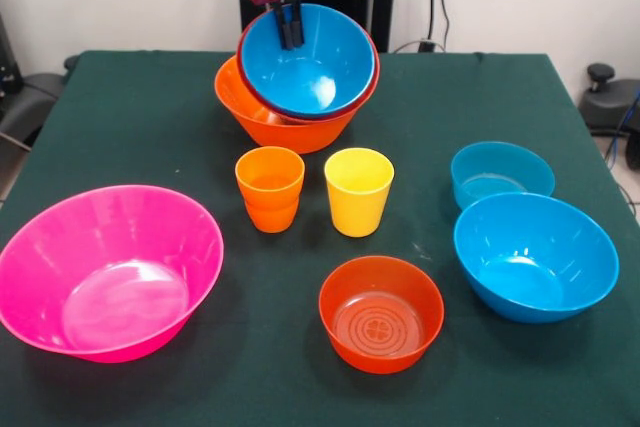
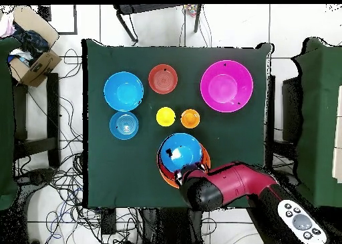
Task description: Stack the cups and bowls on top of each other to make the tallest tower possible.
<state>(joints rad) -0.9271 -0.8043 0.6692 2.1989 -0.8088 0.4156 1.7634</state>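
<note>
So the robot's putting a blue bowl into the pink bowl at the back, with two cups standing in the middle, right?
Not quite: the blue bowl sits tilted in the stack on the orange bowl, not the pink bowl, which stands alone, as the front view shows. Two cups do stand mid-table.

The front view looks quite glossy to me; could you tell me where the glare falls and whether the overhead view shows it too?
Front view: broad white sheen in the pink bowl, smaller highlights in the tilted blue bowl under the gripper and in the red-orange bowl. Overhead view: a bright white patch in the tilted blue bowl, only faint highlights in the other bowls.
</note>
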